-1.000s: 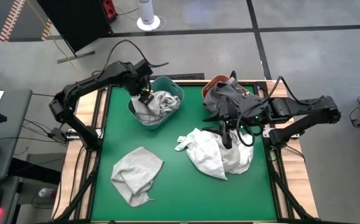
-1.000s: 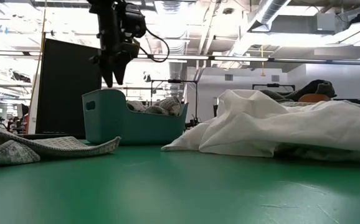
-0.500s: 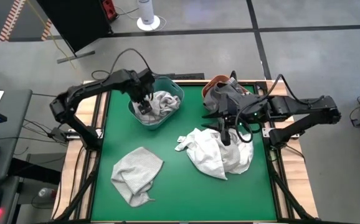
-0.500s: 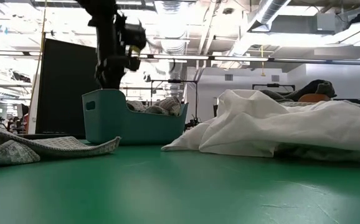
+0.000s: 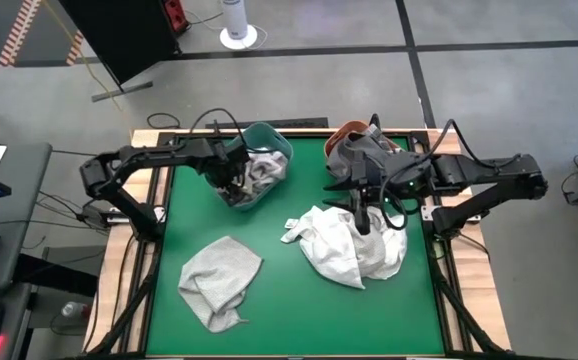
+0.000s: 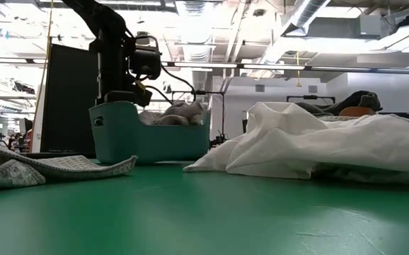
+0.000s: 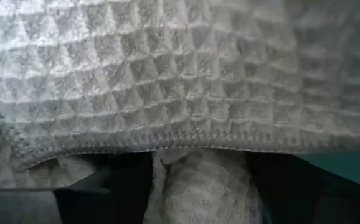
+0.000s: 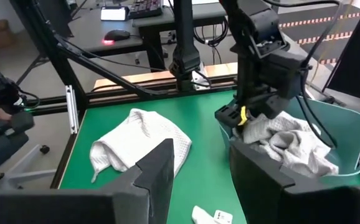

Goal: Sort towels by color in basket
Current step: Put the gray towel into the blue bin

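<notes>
Open workshop room behind the rig: exposed ceiling ducts, a dark panel at the back.

Green counter (image 5: 289, 300) carries everything, ordered by size:

- White towel (image 5: 354, 245), crumpled, largest heap, right of centre on the counter; fills the right half of the low view (image 6: 318, 145).
- Light grey waffle towel (image 5: 217, 280), folded loosely, near the front left of the counter, well apart from the white one; also seen past the right arm's fingers (image 8: 139, 140).
- Teal basket (image 5: 269, 140) at the back left, holding a heap of grey and white cloth (image 5: 261, 168); colours of the single pieces hard to separate.
- Dark grey towel (image 5: 361, 150) piled at the back, right of centre, over something rust-orange (image 5: 347, 130); cannot tell whether a second basket sits under it.

Left end effector (image 5: 231, 182): down inside the teal basket, fingers spread wide, pressed into waffle cloth (image 7: 180, 81); a fold of it lies between the fingers, not clamped.

Right end effector (image 5: 361, 222): over the white towel's back edge; fingers stand partly apart (image 8: 161, 168); no cloth is held.
</notes>
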Controlling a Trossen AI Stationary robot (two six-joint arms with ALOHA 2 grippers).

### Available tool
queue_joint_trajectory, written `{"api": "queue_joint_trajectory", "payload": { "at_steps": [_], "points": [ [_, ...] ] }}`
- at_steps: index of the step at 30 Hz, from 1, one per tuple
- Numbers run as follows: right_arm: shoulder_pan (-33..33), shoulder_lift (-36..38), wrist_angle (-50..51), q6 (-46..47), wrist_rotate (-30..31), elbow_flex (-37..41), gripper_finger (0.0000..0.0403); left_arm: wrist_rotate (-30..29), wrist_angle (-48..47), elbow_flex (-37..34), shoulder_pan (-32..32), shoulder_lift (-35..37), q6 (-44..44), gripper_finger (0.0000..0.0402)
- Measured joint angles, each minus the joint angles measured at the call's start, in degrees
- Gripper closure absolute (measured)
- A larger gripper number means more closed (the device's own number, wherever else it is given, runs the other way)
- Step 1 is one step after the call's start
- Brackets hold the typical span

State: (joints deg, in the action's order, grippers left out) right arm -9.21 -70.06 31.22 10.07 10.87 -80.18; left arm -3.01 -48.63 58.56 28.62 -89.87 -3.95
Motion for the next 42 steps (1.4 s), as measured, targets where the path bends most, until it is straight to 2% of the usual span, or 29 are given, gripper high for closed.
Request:
{"api": "queue_joint_trajectory", "payload": {
  "at_steps": [11,15,19,21,23,25,29,33,38,42],
  "points": [
    [0.7,0.0,0.1,0.0,0.0,0.0,0.0223,-0.9,0.0,6.1,-0.4,0.2,0.8,0.0155],
    [0.7,0.0,1.4,0.0,0.0,0.0,0.0223,-0.7,-1.8,10.6,-0.7,0.2,2.7,0.0155],
    [1.4,0.0,3.7,1.1,0.0,0.0,0.0223,0.7,-4.1,16.6,-3.9,1.8,6.5,0.0155],
    [2.0,0.0,4.6,1.7,0.0,0.0,0.0223,-1.3,-5.6,19.1,-6.3,3.1,7.8,0.0155],
    [2.5,0.0,5.2,1.9,0.0,0.0,0.0223,-3.8,-9.4,21.0,-8.4,4.1,7.1,0.0155],
    [2.9,0.0,5.8,1.9,0.0,0.0,0.0223,-3.4,-14.2,22.4,-10.4,5.4,4.6,0.0155],
    [3.2,0.0,7.7,0.8,0.0,0.0,0.0223,3.8,-23.0,22.9,-16.7,8.0,-3.1,0.0155],
    [4.3,0.0,7.7,-1.0,0.0,0.0,0.0223,8.8,-28.8,22.8,-27.0,8.2,-8.0,0.0155],
    [6.2,0.0,7.0,-2.0,0.0,0.0,0.0223,8.6,-27.0,20.1,-42.3,8.2,-12.6,0.0155],
    [6.7,0.0,7.0,-2.0,0.0,0.0,0.0223,7.7,-24.9,14.4,-50.1,8.2,-22.4,0.0155]
  ]
}}
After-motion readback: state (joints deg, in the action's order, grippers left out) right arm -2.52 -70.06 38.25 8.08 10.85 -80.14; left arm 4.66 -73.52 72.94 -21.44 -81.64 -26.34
